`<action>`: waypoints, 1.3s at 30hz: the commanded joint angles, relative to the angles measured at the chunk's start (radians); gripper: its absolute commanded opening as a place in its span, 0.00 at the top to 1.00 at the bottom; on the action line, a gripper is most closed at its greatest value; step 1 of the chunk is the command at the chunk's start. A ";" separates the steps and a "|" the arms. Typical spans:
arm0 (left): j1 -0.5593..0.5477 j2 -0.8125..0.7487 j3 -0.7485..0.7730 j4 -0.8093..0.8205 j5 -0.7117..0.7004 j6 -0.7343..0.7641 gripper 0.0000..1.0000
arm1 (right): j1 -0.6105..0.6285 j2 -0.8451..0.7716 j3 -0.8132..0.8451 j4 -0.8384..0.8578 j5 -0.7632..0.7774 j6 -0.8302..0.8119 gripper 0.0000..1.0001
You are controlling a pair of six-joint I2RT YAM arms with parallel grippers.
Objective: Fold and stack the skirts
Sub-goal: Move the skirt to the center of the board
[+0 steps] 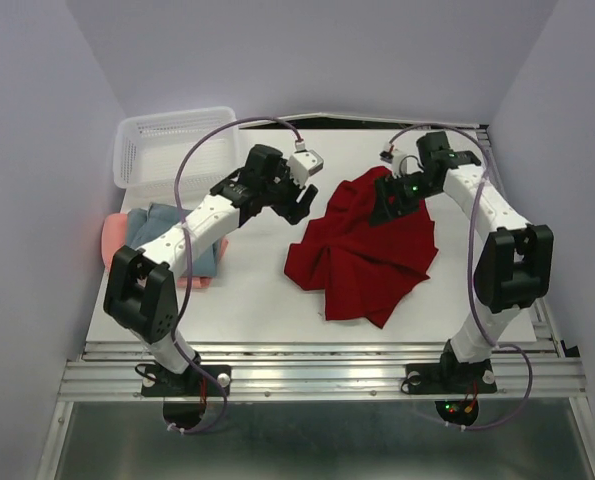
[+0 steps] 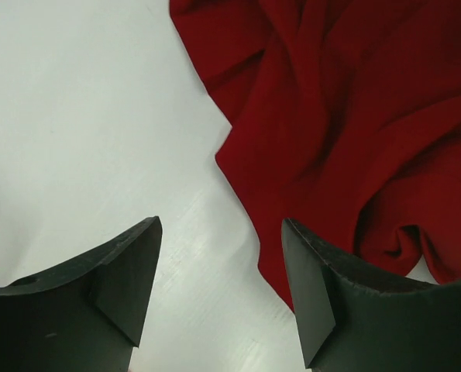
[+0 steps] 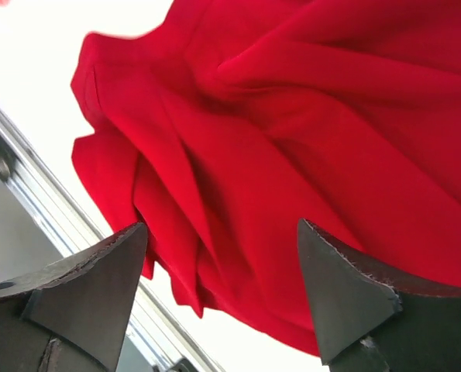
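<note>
The dark red skirt (image 1: 362, 255) lies crumpled on the white table, right of the middle. In the left wrist view its left edge (image 2: 346, 116) fills the upper right. At the table's left the blue-grey skirt (image 1: 159, 220) rests folded on the salmon-pink skirt (image 1: 114, 233), partly under my left arm. My left gripper (image 1: 299, 205) (image 2: 221, 225) hangs open just left of the red skirt, bare table between its fingers. Over the red skirt's far edge my right gripper (image 1: 385, 205) (image 3: 221, 225) stands open, with red folds (image 3: 292, 116) below it.
A white mesh basket (image 1: 147, 150) stands at the back left, behind the folded skirts. The table's metal edge rail (image 3: 52, 213) shows at the left of the right wrist view. Walls close in on both sides.
</note>
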 commanded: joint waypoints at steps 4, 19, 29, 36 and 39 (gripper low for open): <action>0.011 0.122 0.016 -0.068 0.076 -0.125 0.26 | 0.132 0.006 -0.179 0.071 0.111 -0.061 0.28; 0.062 0.191 -0.112 -0.049 0.476 -0.174 0.77 | 0.143 -0.127 -0.363 0.089 0.329 -0.179 0.57; 0.091 0.052 -0.161 0.070 0.651 -0.295 0.95 | 0.170 -0.180 -0.023 0.010 0.143 -0.180 0.12; 0.267 -0.042 -0.105 0.090 0.479 -0.379 0.45 | 0.396 -0.074 0.040 0.013 0.198 -0.171 0.11; 0.356 -0.069 -0.077 0.073 0.479 -0.384 0.40 | 0.492 -0.003 0.072 0.026 0.242 -0.180 0.11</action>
